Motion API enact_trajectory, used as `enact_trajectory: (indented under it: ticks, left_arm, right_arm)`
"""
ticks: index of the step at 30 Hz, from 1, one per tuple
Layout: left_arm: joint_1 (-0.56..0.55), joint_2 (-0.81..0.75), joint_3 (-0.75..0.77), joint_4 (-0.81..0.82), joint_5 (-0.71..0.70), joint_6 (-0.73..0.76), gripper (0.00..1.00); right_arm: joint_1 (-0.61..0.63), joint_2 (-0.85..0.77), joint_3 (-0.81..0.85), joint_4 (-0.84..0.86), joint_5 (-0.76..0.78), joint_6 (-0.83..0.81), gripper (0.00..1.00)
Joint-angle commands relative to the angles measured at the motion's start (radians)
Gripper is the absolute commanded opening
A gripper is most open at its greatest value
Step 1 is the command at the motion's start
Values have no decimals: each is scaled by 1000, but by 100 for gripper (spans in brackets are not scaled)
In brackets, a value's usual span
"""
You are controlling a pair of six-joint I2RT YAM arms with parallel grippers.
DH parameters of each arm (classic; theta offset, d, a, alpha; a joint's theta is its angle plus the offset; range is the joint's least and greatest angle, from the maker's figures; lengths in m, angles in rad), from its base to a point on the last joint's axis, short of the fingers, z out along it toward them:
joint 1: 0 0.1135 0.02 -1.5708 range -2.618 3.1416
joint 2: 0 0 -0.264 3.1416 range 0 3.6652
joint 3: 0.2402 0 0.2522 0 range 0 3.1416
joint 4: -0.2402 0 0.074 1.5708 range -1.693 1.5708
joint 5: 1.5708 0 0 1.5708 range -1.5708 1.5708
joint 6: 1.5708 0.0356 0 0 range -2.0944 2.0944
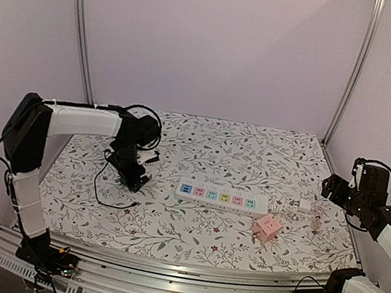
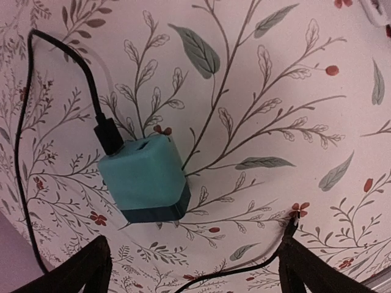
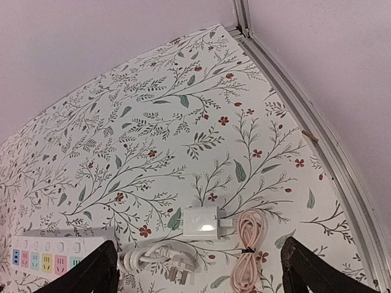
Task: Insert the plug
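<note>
Three cube chargers on your table: a teal charger (image 2: 146, 180), a white charger (image 3: 201, 223) and a pink charger (image 1: 266, 228). There's one power strip (image 1: 221, 197) mid-table, its markings too small to read. Your left gripper (image 2: 195, 262) hangs spread wide above the teal one, left of the strip, with one black cable (image 2: 91, 91) plugged in. Your right gripper (image 3: 198, 259) gapes too, holding nothing.

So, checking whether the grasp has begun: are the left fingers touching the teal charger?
Apart. The left wrist view shows patterned cloth between the teal charger and each of the left fingers, which stand wide on either side.
</note>
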Motion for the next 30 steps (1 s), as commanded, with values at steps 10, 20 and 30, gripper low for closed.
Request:
enact_trajectory:
  ticks: [10, 20, 30]
  left_arm:
    - [77, 167, 182, -94, 47, -74, 97]
    - [147, 282, 206, -111, 82, -107, 91]
    - [183, 333, 195, -116, 171, -104, 46]
  right_arm:
    - [2, -39, -26, 9, -20, -19, 91]
    - [2, -12, -32, 27, -25, -32, 91]
    - [3, 9, -26, 37, -34, -29, 92]
